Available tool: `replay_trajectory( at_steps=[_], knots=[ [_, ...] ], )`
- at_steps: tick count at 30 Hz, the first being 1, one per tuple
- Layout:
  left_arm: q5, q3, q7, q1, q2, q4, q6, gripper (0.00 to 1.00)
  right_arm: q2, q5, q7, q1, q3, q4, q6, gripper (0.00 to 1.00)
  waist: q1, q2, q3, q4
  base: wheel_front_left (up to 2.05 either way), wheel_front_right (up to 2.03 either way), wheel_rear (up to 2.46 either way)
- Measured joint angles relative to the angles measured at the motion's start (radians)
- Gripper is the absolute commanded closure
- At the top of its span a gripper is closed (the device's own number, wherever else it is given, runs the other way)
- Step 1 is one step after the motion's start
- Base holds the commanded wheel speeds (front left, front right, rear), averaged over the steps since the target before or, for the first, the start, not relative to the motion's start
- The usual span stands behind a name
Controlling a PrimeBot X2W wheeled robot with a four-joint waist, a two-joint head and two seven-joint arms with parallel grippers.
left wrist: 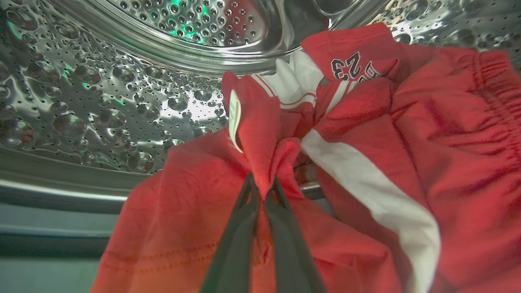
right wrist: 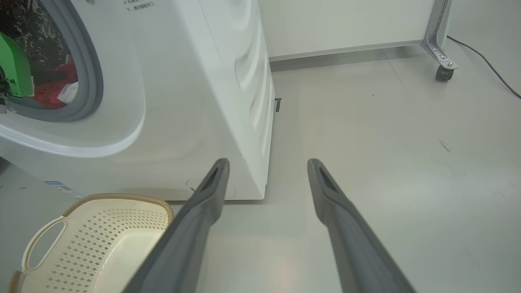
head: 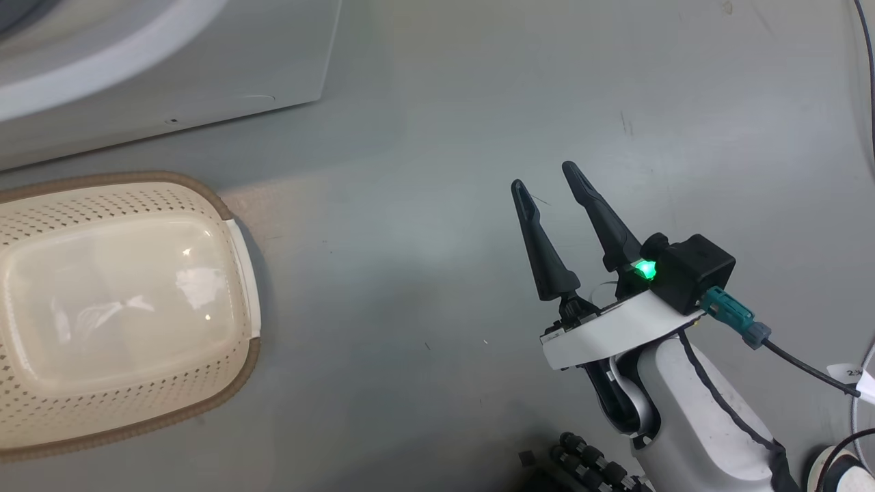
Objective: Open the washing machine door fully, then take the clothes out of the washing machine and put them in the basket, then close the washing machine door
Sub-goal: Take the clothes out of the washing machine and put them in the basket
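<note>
Red clothes [left wrist: 427, 134], white-striped and crumpled, are pinched by the left tool [left wrist: 262, 180]; the right tool [head: 543, 175] stands spread.

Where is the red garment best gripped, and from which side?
Grip the garment's raised fold beside the white label, coming from the drum's open front. It stands up from the heap, thin enough to pinch; the left gripper is shut on it.

I see scuffed grey floor [right wrist: 386, 134], a caster [right wrist: 441, 73] on a metal leg, and a dark cable [right wrist: 488, 67] lying near it.
</note>
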Motion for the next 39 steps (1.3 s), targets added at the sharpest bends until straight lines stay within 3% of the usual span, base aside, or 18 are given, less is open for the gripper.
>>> replay_trajectory(
  at_steps=[17, 39],
  knots=[
    [-0.079, 0.011, -0.202, 0.106, -0.114, 0.077, -0.033, 1.0, -0.001, -0.045, 0.0, 0.009, -0.062, 0.045, 0.0, 0.0, 0.0, 0.0, -0.132, 0.065, 0.0, 0.0, 0.0],
    [-0.157, 0.028, -0.423, 0.29, -0.233, 0.119, -0.098, 1.0, -0.02, -0.07, 0.0, 0.142, -0.124, 0.085, 0.003, 0.0, -0.0001, 0.0, -0.346, 0.173, 0.0, 0.0, 0.0]
  ],
)
